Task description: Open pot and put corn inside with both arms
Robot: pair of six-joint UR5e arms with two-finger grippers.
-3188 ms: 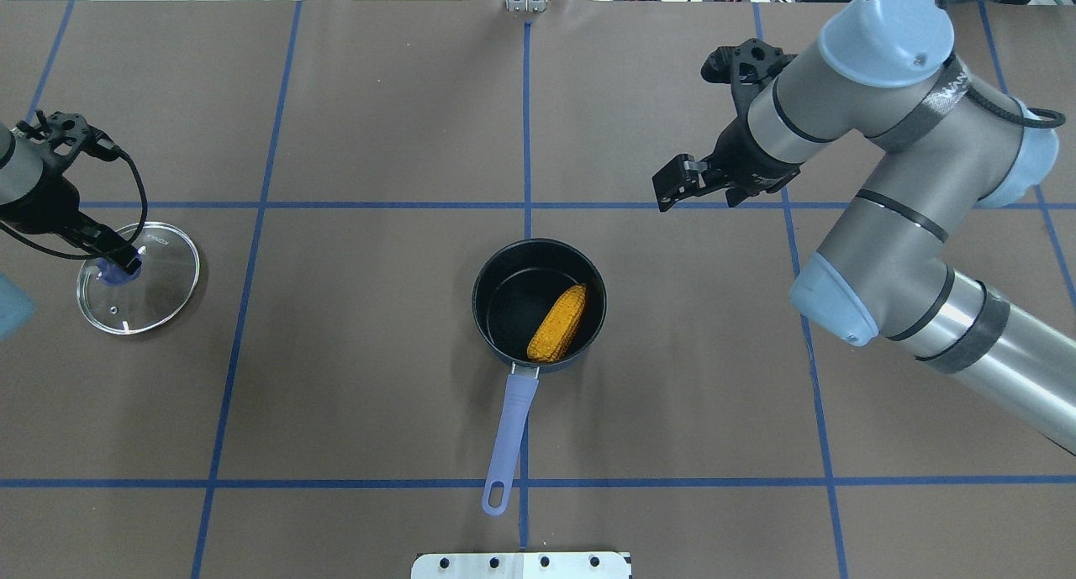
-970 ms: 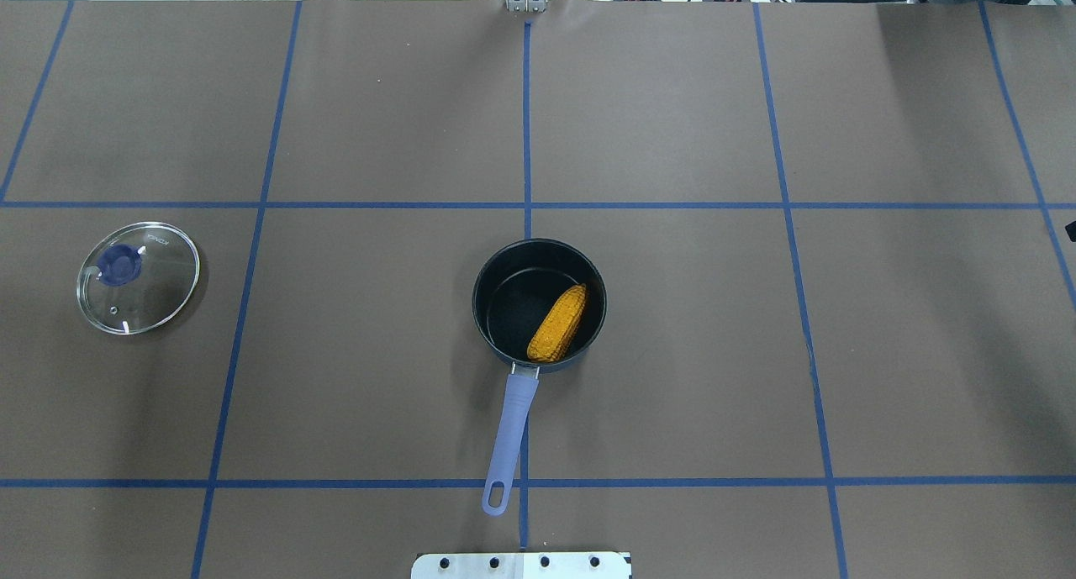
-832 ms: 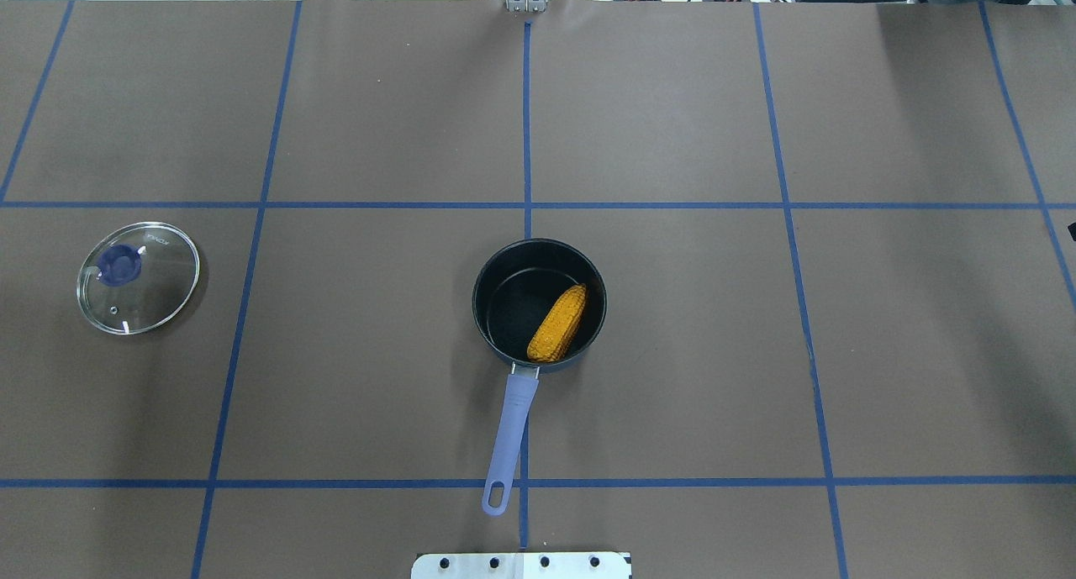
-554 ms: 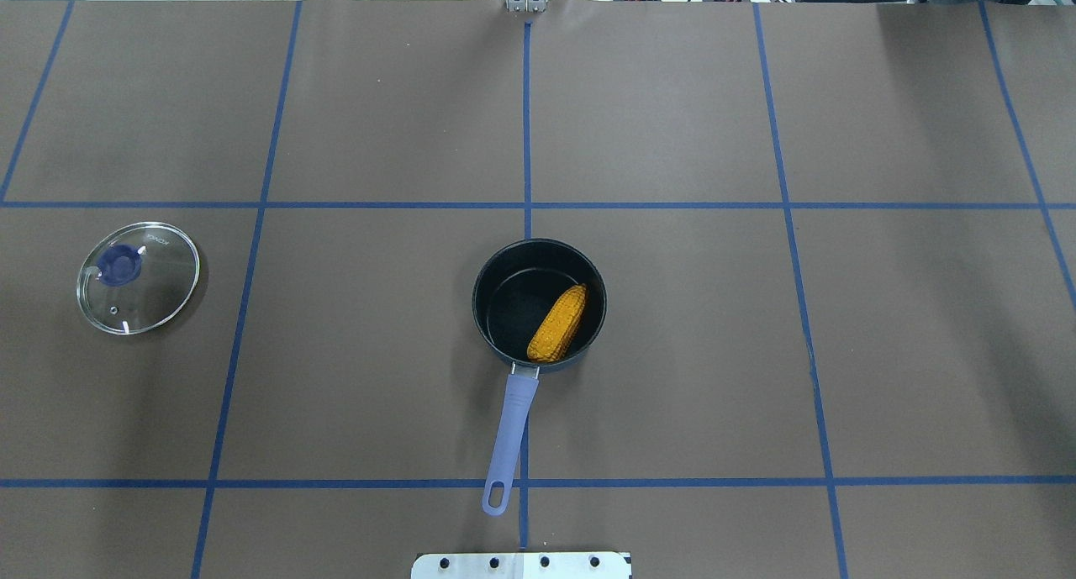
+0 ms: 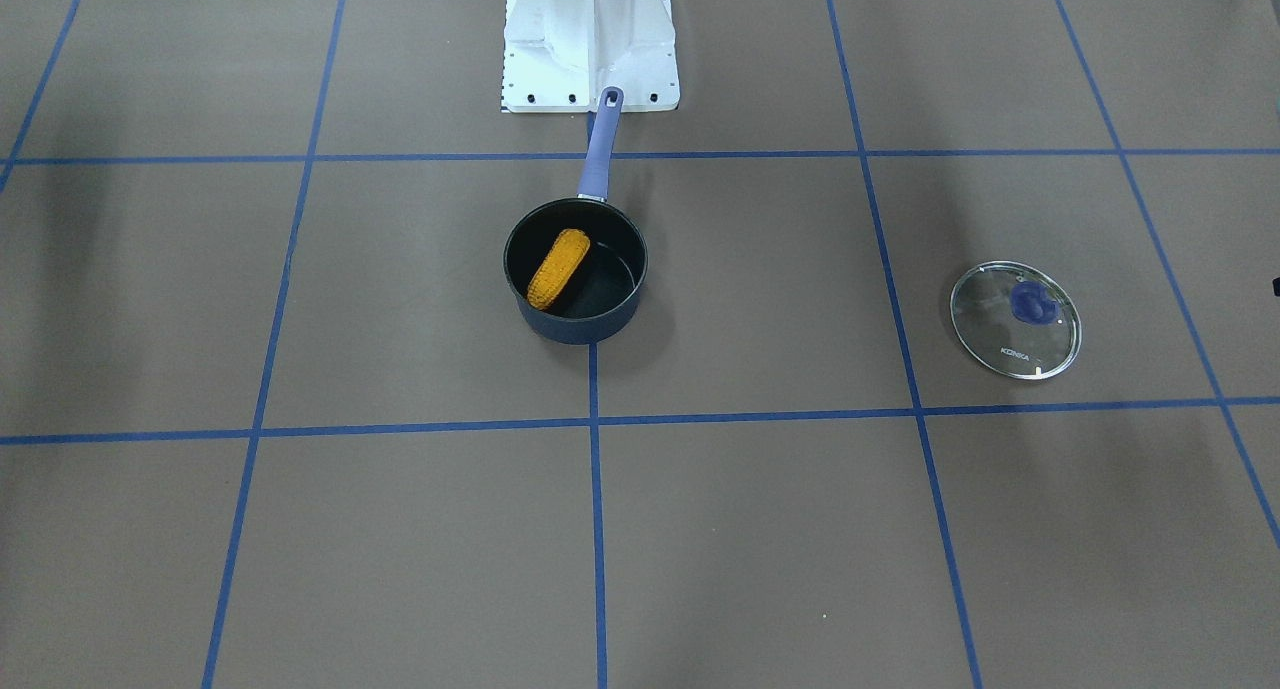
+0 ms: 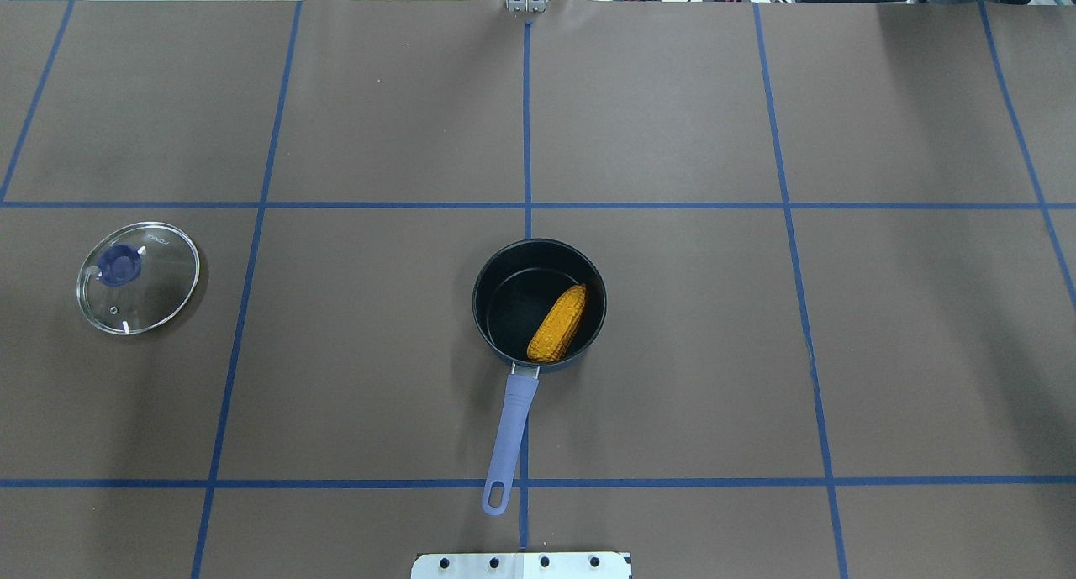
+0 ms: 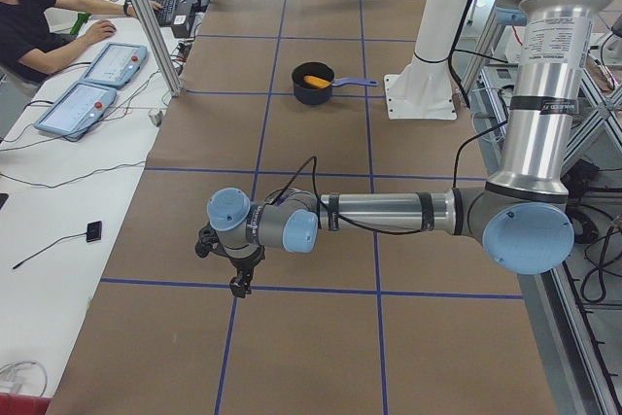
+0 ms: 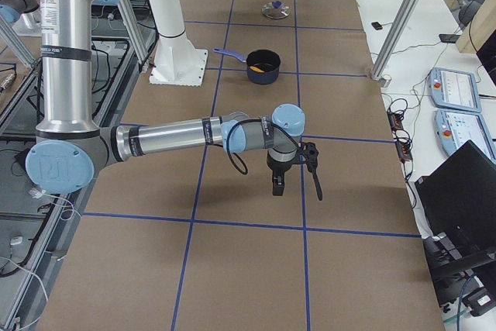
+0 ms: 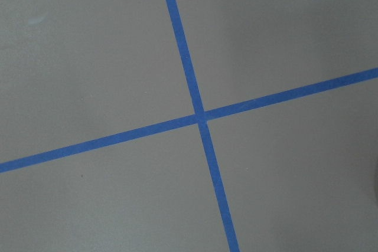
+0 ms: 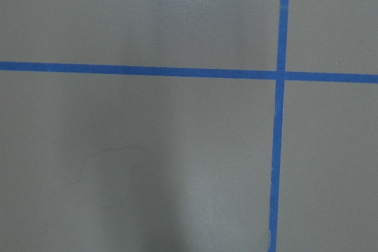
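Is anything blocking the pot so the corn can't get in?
No, nothing visible is in the way. The corn already lies inside the pot, which is open. The glass lid lies flat on the table, far off on the robot's left and not touching the pot.

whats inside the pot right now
One corn cob lies slanted in the pot, toward one side. The remaining black floor is bare; the floor under the cob is covered.

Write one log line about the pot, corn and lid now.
pot: open | corn: inside pot | lid: on table, apart from pot | left claw: far from pot | right claw: far from pot
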